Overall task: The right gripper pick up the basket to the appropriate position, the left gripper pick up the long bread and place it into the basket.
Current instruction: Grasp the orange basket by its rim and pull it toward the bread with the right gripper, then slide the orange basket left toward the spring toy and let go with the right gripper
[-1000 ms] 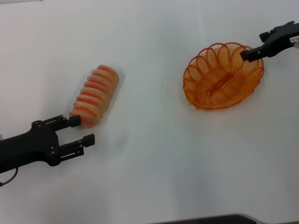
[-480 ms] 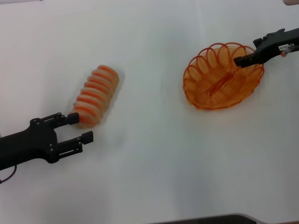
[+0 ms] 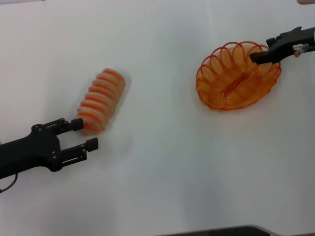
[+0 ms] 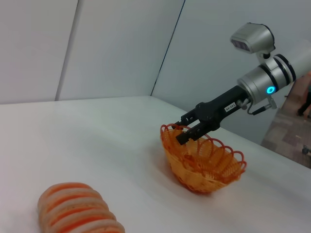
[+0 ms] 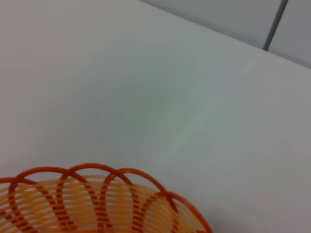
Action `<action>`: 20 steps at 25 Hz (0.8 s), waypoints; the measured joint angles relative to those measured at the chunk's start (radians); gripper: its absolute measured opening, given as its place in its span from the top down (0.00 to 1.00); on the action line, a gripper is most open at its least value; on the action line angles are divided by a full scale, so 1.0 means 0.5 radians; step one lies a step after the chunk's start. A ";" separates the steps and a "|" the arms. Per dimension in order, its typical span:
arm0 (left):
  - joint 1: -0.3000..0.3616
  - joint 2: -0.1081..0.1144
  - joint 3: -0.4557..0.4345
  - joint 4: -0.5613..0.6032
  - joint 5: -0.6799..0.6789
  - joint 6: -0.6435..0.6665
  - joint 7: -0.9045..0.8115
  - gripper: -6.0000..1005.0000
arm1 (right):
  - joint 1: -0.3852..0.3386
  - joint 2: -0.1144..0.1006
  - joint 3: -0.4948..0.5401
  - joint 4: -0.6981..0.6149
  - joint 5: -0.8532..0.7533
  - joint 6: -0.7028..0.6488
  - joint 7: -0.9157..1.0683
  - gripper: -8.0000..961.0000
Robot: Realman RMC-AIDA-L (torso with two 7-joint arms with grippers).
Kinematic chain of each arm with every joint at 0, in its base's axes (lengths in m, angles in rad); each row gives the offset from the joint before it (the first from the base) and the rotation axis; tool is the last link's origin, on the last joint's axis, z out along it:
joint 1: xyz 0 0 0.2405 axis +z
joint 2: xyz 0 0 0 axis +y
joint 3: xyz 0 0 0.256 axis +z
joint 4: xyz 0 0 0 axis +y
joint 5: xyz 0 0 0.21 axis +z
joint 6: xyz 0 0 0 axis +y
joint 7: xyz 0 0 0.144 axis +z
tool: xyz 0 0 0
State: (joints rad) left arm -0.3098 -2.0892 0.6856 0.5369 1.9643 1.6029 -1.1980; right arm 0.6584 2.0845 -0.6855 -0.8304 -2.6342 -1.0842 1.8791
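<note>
basket point(image 3: 231, 93) rim in right gripper point(image 3: 256, 57).

The head view looks steeply down on the white desk point(image 3: 162, 162) from well above, taking in both arms. The left wrist view sits low near the desk, facing across it toward the wall panels point(image 4: 121, 43), with the long bread point(image 4: 77, 211) close in front and the basket point(image 4: 204, 162) farther off. The right wrist view hangs close over the basket's rim point(image 5: 97, 177). All three views share the basket point(image 3: 237, 76).
</note>
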 joint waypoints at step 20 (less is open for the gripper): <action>0.002 0.002 -0.003 0.000 -0.007 -0.001 0.000 0.28 | -0.025 -0.035 0.008 -0.030 0.215 -0.237 0.034 0.83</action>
State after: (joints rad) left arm -0.3087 -2.0884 0.6840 0.5369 1.9607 1.6022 -1.1981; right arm 0.6459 2.0671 -0.6814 -0.8454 -2.5266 -1.2029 1.8960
